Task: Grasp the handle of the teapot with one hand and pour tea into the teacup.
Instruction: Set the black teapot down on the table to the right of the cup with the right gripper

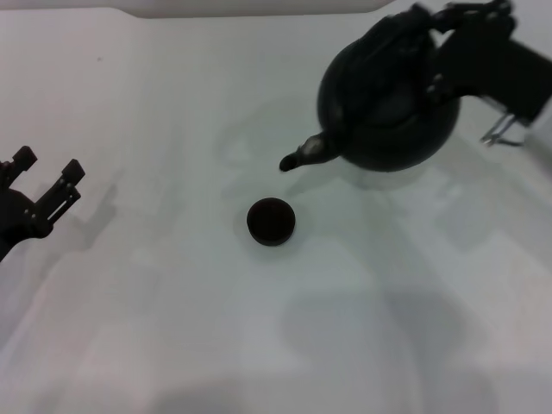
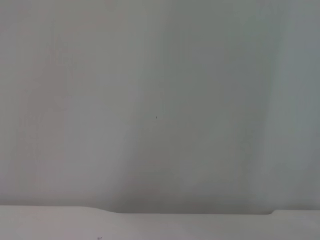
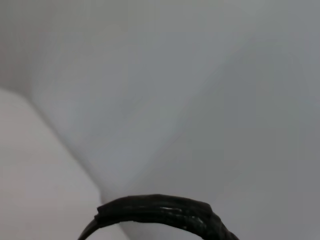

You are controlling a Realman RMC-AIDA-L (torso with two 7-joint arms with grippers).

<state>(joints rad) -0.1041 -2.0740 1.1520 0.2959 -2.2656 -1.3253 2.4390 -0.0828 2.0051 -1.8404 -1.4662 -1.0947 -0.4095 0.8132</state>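
Observation:
The large matte-black teapot (image 1: 388,103) is at the far right of the head view, its spout (image 1: 302,155) pointing left and slightly down. My right gripper (image 1: 435,26) is shut on the handle (image 1: 392,39) at the pot's top and seems to hold the pot off the table. The ribbed handle also shows in the right wrist view (image 3: 160,210). The tiny dark teacup (image 1: 271,221) stands on the white table, in front of and just left of the spout tip, apart from it. My left gripper (image 1: 47,168) is open and empty at the left edge.
The white table (image 1: 172,302) stretches around the cup; its far edge (image 1: 216,13) runs along the top. The left wrist view shows only the bare table surface (image 2: 160,100) and an edge line.

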